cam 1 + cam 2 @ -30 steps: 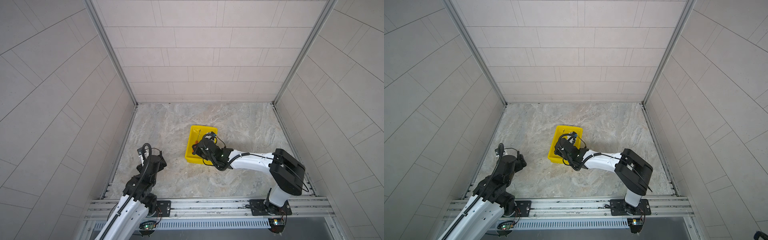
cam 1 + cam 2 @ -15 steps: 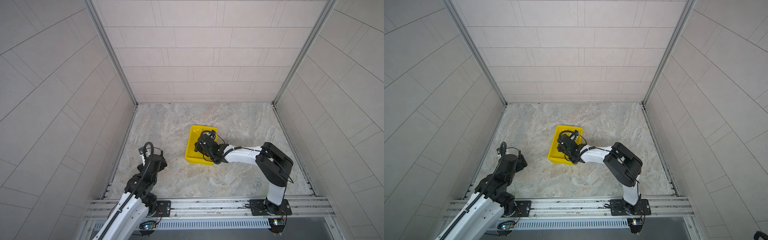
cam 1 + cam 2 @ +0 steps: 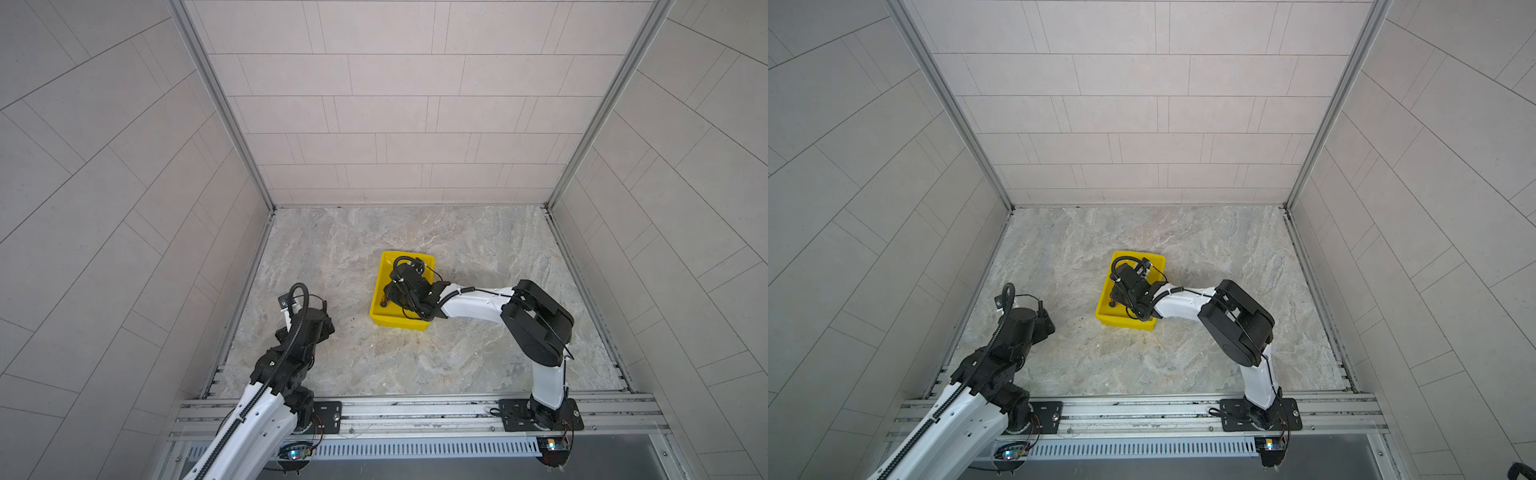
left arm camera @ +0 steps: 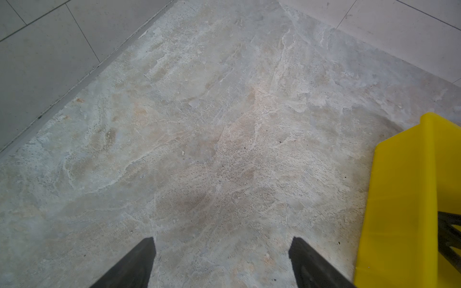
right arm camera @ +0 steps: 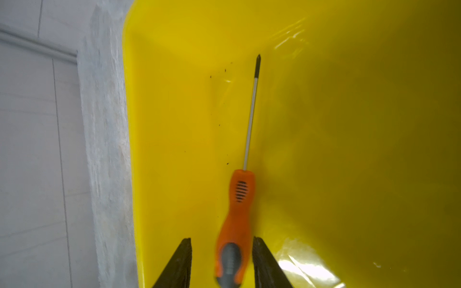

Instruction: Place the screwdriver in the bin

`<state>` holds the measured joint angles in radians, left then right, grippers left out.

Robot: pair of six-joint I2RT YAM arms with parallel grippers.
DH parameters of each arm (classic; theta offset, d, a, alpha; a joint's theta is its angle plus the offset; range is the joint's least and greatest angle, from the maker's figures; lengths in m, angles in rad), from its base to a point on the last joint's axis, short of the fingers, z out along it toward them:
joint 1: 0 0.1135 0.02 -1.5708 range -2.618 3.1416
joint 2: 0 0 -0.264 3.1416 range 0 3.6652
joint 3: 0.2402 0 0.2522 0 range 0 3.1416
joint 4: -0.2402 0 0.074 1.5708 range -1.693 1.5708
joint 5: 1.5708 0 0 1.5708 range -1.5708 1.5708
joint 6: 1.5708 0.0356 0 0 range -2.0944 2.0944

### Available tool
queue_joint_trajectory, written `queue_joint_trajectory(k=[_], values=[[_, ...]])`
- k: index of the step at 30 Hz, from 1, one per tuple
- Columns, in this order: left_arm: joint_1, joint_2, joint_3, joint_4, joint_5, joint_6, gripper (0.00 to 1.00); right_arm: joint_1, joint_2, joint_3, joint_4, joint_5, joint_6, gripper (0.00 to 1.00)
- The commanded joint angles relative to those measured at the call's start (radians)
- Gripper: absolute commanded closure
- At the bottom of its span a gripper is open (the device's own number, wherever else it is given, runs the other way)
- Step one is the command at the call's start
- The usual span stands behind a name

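Note:
The yellow bin (image 3: 400, 325) (image 3: 1124, 323) lies mid-floor in both top views. In the right wrist view the screwdriver (image 5: 237, 212), with its orange handle and thin shaft, lies inside the bin (image 5: 174, 99), tip pointing away from me. My right gripper (image 5: 222, 239) (image 3: 388, 297) hangs low inside the bin, open; its fingers stand either side of the blurred handle butt, with yellow showing between one finger and the handle. A speck of orange screwdriver (image 3: 383, 302) shows beside that gripper in a top view. My left gripper (image 4: 222, 241) (image 3: 326, 322) is open over bare floor, left of the bin (image 4: 399, 199).
Tiled walls close the marbled floor on three sides, and the left wall's foot (image 4: 74, 84) runs near my left gripper. A metal rail (image 3: 415, 411) with both arm bases lines the front. My right arm's elbow (image 3: 536, 320) stands right of the bin.
My right gripper has gone from shut on the screwdriver to open, and the handle now sits loose between its fingers, lower in the bin. The left arm has barely moved.

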<state>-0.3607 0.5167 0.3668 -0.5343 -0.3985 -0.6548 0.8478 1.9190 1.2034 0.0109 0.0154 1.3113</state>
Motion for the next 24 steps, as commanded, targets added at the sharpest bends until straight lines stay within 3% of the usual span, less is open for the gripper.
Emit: queue_joint_trajectory(k=[1,8,13,17,19,24], values=[[0.003,-0.017,0.006,-0.011,-0.015,0.009,0.10,-0.001,-0.080,0.011,-0.073,0.027,-0.027,0.50],[0.002,-0.023,0.003,-0.016,-0.016,0.005,0.10,-0.003,-0.294,-0.059,-0.166,0.125,-0.146,0.50],[0.003,-0.020,0.003,-0.018,-0.009,0.003,0.10,-0.007,-0.560,-0.199,-0.246,0.348,-0.430,0.49],[0.002,-0.014,0.004,-0.017,-0.005,0.003,0.10,-0.038,-0.786,-0.402,-0.255,0.563,-0.754,0.34],[0.001,-0.007,0.006,-0.016,-0.004,0.003,0.10,-0.071,-0.882,-0.488,-0.261,0.647,-0.860,0.28],[0.002,0.009,0.009,-0.009,-0.006,0.003,0.10,-0.204,-1.085,-0.622,-0.230,0.644,-1.010,0.20]])
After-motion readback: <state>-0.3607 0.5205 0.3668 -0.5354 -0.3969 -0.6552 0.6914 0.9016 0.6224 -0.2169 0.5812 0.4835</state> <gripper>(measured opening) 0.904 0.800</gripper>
